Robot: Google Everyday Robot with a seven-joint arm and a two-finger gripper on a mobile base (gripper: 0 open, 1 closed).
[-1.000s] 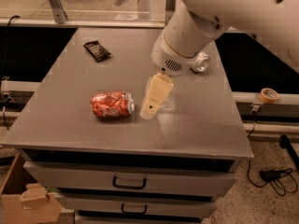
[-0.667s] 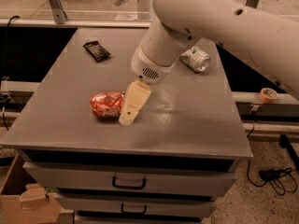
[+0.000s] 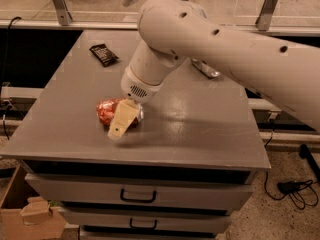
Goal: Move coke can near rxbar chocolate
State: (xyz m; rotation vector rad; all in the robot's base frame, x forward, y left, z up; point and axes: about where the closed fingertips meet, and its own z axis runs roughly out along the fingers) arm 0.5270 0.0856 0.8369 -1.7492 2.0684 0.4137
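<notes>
Our claw (image 3: 120, 126) hangs low over the table's (image 3: 210, 134) front left, right in front of the one coke can (image 3: 106, 111), which lies on its side. We cannot tell whether the claw is apart or together. One rxbar (image 3: 104, 54) lies well apart at the back left, its lettering unreadable. One silver can (image 3: 205, 68) shows behind the arm.

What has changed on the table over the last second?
The gripper swung left across the table and now sits over the right end of the coke can; whether it has hold of it cannot be told. The coke can lies where it was, the rxbar chocolate rests at the far left corner, and the silver can stays behind the arm.
</notes>
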